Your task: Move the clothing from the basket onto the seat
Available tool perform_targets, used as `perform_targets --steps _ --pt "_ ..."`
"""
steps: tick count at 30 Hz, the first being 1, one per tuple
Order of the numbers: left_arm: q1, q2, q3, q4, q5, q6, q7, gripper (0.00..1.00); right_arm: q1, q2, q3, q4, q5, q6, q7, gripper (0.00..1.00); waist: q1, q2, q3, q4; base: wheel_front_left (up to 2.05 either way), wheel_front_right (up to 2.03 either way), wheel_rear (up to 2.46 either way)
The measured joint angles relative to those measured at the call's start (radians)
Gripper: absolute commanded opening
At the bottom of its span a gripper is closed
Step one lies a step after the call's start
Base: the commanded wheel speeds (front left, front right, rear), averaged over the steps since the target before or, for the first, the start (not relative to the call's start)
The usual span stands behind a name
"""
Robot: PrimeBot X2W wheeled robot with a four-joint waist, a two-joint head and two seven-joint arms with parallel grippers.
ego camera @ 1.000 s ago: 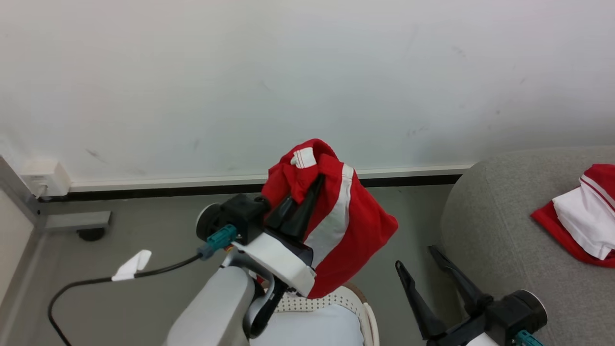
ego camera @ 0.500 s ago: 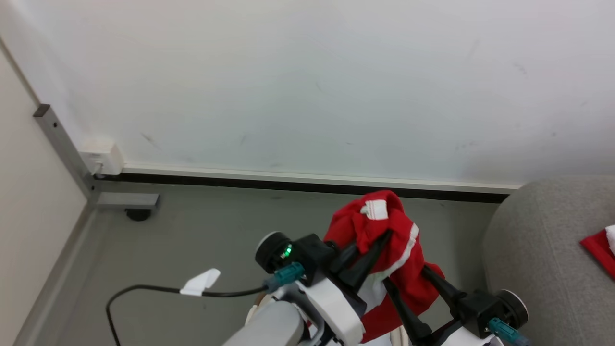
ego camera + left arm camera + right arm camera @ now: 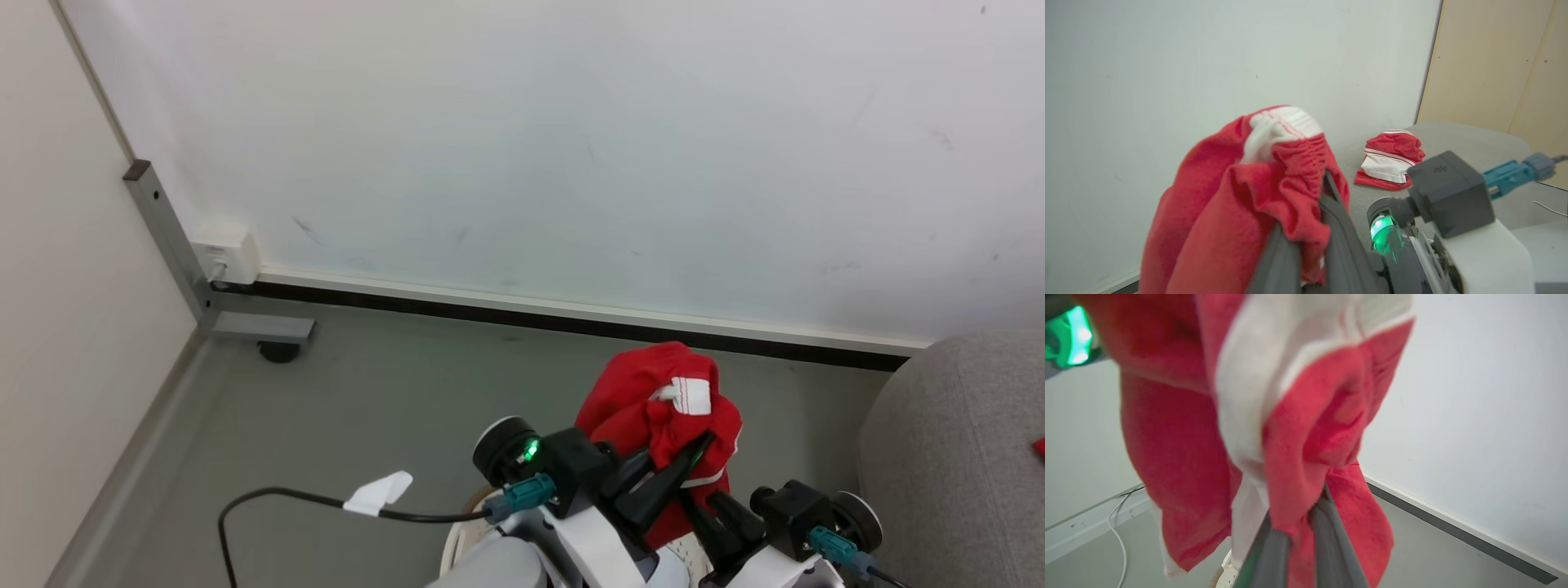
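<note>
1. Head view, lower centre: red garment [image 3: 645, 400] is lifted clear of the basket [image 3: 453, 551], not yet on the seat [image 3: 955, 457].
2. Jaws of left gripper [image 3: 1314, 204] and right gripper [image 3: 1316, 498] both pinch its folds.
3. Left wrist view, right of centre: one red-white garment [image 3: 1390, 165] already lies on the seat.

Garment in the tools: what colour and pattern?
The garment is bright red with a broad white stripe; right wrist view shows it best.

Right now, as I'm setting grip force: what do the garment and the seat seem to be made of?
Garment: soft knit fabric, perhaps cotton or a blend, matte red with white panels; it bunches in limp folds and looks slightly fuzzy close up. Seat: grey woven upholstery, matte, with a fine textured surface; the rounded edge suggests padding beneath.
</note>
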Motion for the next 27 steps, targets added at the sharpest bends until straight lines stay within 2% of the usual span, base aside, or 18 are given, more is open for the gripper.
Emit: perform_targets --steps 13,22,23,24,25,27 --pt "0.000 0.006 0.055 0.012 -0.008 0.011 0.000 0.00 0.005 -0.003 -0.007 -0.030 0.003 0.000 0.000 0.00 0.0000 0.0000 -0.003 -0.019 0.00 0.00 0.00" --pt "0.008 0.009 0.080 0.016 -0.007 0.015 0.000 0.00 0.015 -0.013 -0.070 -0.093 0.002 0.000 0.000 0.00 0.0000 0.0001 0.001 -0.055 0.00 0.00 0.00" --pt "0.009 0.009 0.081 0.016 -0.007 0.015 0.000 0.07 0.016 -0.016 -0.083 -0.102 0.001 0.000 0.000 0.00 0.0000 0.0000 0.002 -0.061 0.00 0.00 0.00" --pt "0.011 0.009 0.084 0.016 -0.008 0.015 0.000 0.42 0.016 -0.020 -0.093 -0.110 0.001 0.000 0.000 0.00 0.0000 0.0000 0.004 -0.067 0.00 0.00 0.00" --pt "0.012 0.009 0.083 0.020 -0.013 0.015 0.000 1.00 0.018 -0.024 -0.106 -0.119 0.000 0.000 0.000 0.00 0.0000 0.0001 0.005 -0.073 0.00 0.00 0.00" --pt "0.015 0.009 0.085 0.024 -0.017 0.015 0.000 1.00 0.021 -0.036 -0.130 -0.143 -0.001 0.000 0.000 0.00 0.0000 0.0000 0.008 -0.086 0.00 0.00 0.00"
